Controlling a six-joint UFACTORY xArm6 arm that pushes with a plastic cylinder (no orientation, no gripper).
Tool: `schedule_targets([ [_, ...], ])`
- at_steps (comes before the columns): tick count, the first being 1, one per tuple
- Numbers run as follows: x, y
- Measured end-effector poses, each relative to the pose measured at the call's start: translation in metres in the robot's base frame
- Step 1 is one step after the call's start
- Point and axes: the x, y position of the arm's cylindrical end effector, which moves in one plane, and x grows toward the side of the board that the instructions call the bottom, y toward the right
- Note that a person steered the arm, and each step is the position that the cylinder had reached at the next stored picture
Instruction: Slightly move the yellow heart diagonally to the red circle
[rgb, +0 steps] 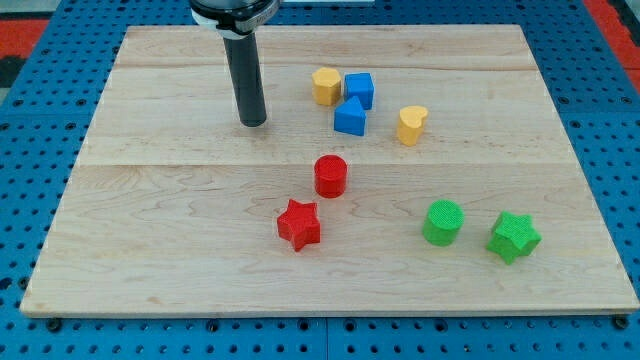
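Observation:
The yellow heart (411, 125) lies right of the board's centre, toward the view's top. The red circle (330, 175) stands below and to the left of it, near the middle of the board. My tip (253, 122) rests on the wood well to the left of both, about level with the heart. It touches no block.
A yellow hexagon (325, 86), a blue cube (359, 90) and a second blue block (350, 117) cluster left of the heart. A red star (299, 224) lies below the red circle. A green circle (442, 222) and green star (513, 236) sit at lower right. The wooden board (150, 250) ends in a blue pegboard surround.

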Motion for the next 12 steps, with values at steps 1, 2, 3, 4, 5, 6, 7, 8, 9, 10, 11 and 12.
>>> schedule_targets([
  [1, 0.000, -0.001],
  [2, -0.009, -0.003],
  [3, -0.008, -0.003],
  [4, -0.014, -0.008],
  [5, -0.015, -0.008],
  [6, 0.006, -0.006],
  [7, 0.049, -0.018],
  [8, 0.066, -0.019],
  [9, 0.066, -0.019],
  [10, 0.098, -0.019],
  [11, 0.146, -0.019],
  [12, 0.169, -0.018],
])
